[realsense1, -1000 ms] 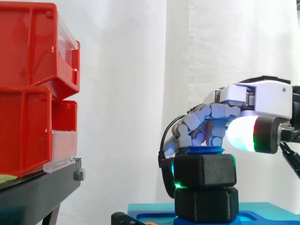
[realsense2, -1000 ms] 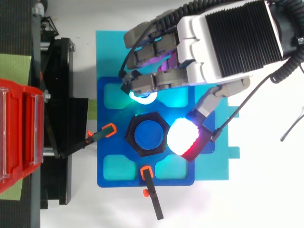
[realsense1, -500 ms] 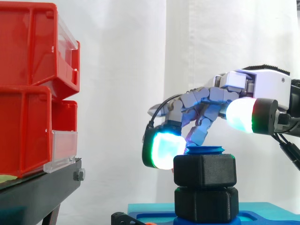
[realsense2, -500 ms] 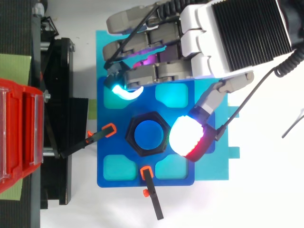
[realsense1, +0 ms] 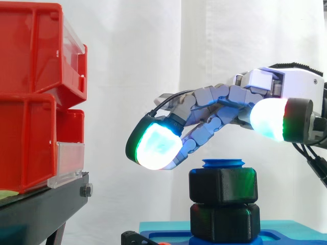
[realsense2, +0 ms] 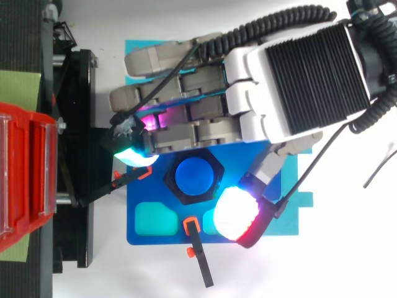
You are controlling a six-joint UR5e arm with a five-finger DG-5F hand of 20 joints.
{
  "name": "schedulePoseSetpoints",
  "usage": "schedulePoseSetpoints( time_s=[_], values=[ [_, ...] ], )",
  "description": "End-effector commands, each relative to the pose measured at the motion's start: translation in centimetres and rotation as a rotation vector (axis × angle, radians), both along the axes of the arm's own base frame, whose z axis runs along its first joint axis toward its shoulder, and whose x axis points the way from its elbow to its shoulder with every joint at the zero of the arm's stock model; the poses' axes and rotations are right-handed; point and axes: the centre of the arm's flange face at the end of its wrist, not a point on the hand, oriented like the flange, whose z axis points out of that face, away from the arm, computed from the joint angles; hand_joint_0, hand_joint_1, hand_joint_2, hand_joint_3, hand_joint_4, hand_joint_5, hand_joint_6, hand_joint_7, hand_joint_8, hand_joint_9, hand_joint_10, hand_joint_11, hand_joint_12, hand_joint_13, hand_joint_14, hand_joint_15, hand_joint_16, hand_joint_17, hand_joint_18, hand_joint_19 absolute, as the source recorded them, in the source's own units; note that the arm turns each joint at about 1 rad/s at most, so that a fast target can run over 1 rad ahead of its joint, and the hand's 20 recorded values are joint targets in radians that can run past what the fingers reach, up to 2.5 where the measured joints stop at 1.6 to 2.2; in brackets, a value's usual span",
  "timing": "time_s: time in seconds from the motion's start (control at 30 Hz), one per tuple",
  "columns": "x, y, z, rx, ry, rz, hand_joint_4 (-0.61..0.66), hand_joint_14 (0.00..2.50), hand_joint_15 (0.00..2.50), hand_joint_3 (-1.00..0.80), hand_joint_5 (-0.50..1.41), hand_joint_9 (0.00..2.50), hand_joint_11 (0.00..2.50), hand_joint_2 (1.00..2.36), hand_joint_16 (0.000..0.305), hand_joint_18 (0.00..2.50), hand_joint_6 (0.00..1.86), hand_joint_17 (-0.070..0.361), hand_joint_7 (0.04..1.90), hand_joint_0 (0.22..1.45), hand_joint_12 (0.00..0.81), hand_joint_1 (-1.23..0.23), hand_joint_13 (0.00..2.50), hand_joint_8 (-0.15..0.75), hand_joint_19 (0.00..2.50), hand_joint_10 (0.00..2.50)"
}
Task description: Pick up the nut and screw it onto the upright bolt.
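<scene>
Up goes our hand [realsense1: 286,89]. A second ago its fingers [realsense1: 204,104] were curled down around the black nut [realsense1: 223,186]. Now they stretch out wide above it and hold nothing. We see the nut sitting near the top of the blue bolt [realsense1: 223,164] (another black six-sided block [realsense1: 223,222] sits just under it). We think the nut may need more turns.

1. Hand [realsense2: 298,81]: white shell with a black ribbed back plate.
2. Fingers [realsense2: 186,133]: grey, jointed segments.
3. Pads [realsense1: 153,145]: thick, rounded, black-housed, glowing white-cyan with a green edge.
4. Thumb pad [realsense2: 236,213]: white, rimmed red.
</scene>
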Motion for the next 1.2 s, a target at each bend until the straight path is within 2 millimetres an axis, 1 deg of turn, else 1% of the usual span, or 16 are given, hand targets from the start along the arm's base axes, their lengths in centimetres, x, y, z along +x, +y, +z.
schedulePoseSetpoints(
  time_s=[0.0, 0.1, 0.37, 0.53, 0.63, 0.8, 0.83, 0.9, 0.97, 1.0, 1.07, 1.13, 1.17],
  values=[
    [0.0, 0.8, -0.2, 0.004, 0.014, -0.002, 0.2, 0.0, 0.0, -0.5, -0.09, 0.72, 0.0, 1.0, 0.03, 0.0, 0.5, 0.067, 0.69, 0.44, 0.245, -0.06, 0.31, 0.161, 0.0, 0.0],
    [0.0, 1.3, -0.3, 0.005, 0.026, 0.001, 0.2, 0.0, 0.0, -0.5, -0.08, 0.73, 0.0, 1.0, 0.03, 0.0, 0.5, 0.067, 0.75, 0.44, 0.252, -0.06, 0.31, 0.171, 0.0, 0.0],
    [-0.1, 1.4, -0.7, 0.003, 0.051, 0.0, 0.23, 0.0, 0.0, -0.5, -0.06, 0.76, 0.0, 1.0, 0.03, 0.0, 0.5, 0.067, 0.87, 0.44, 0.261, -0.06, 0.32, 0.185, 0.0, 0.0],
    [-0.3, 0.9, -0.8, 0.0, 0.064, -0.006, 0.25, 0.0, 0.0, -0.5, -0.05, 0.79, 0.0, 1.0, 0.029, 0.0, 0.5, 0.065, 0.95, 0.45, 0.259, -0.08, 0.34, 0.198, 0.0, 0.0],
    [-0.4, 0.6, -0.9, -0.003, 0.065, -0.01, 0.24, 0.0, 0.0, -0.5, -0.03, 0.8, 0.0, 1.0, 0.028, 0.0, 0.5, 0.063, 1.02, 0.45, 0.254, -0.08, 0.36, 0.199, 0.0, 0.0],
    [-0.5, 0.0, -0.8, -0.004, 0.068, -0.016, 0.24, 0.0, 0.0, -0.5, 0.0, 0.9, 0.0, 1.0, 0.025, 0.04, 0.5, 0.057, 1.19, 0.47, 0.239, -0.11, 0.44, 0.212, 0.0, 0.0],
    [-0.5, -0.1, -0.9, -0.004, 0.071, -0.016, 0.23, 0.0, 0.0, -0.5, 0.01, 0.9, 0.0, 1.0, 0.025, 0.05, 0.5, 0.057, 1.2, 0.47, 0.238, -0.11, 0.44, 0.209, 0.0, 0.0],
    [-0.6, -0.3, -0.9, -0.004, 0.071, -0.02, 0.2, 0.0, 0.0, -0.5, 0.02, 0.96, 0.0, 1.0, 0.024, 0.11, 0.5, 0.054, 1.29, 0.48, 0.231, -0.12, 0.48, 0.216, 0.0, 0.0],
    [-0.6, -0.5, -1.0, -0.004, 0.072, -0.023, 0.19, 0.0, 0.0, -0.5, 0.03, 0.96, 0.0, 1.0, 0.024, 0.12, 0.5, 0.054, 1.32, 0.48, 0.227, -0.12, 0.49, 0.213, 0.0, 0.0],
    [-0.6, -0.6, -1.0, -0.004, 0.074, -0.024, 0.17, 0.0, 0.0, -0.5, 0.04, 1.01, 0.0, 1.0, 0.023, 0.17, 0.5, 0.052, 1.36, 0.48, 0.219, -0.13, 0.53, 0.215, 0.0, 0.0],
    [-0.8, -1.4, -1.0, -0.003, 0.076, -0.03, 0.15, 0.0, 0.0, -0.5, 0.05, 1.04, 0.0, 1.0, 0.022, 0.2, 0.52, 0.05, 1.37, 0.48, 0.21, -0.13, 0.57, 0.215, 0.0, 0.0],
    [-0.8, -1.6, -0.9, -0.005, 0.072, -0.03, 0.13, 0.0, 0.0, -0.5, 0.05, 1.11, 0.0, 1.0, 0.02, 0.3, 0.56, 0.044, 1.3, 0.49, 0.193, -0.14, 0.63, 0.203, 0.0, 0.0],
    [-0.8, -1.9, -0.9, -0.004, 0.072, -0.035, 0.13, 0.0, 0.0, -0.5, 0.05, 1.14, 0.0, 1.0, 0.019, 0.31, 0.57, 0.043, 1.28, 0.49, 0.187, -0.14, 0.65, 0.21, 0.0, 0.0]
  ],
)
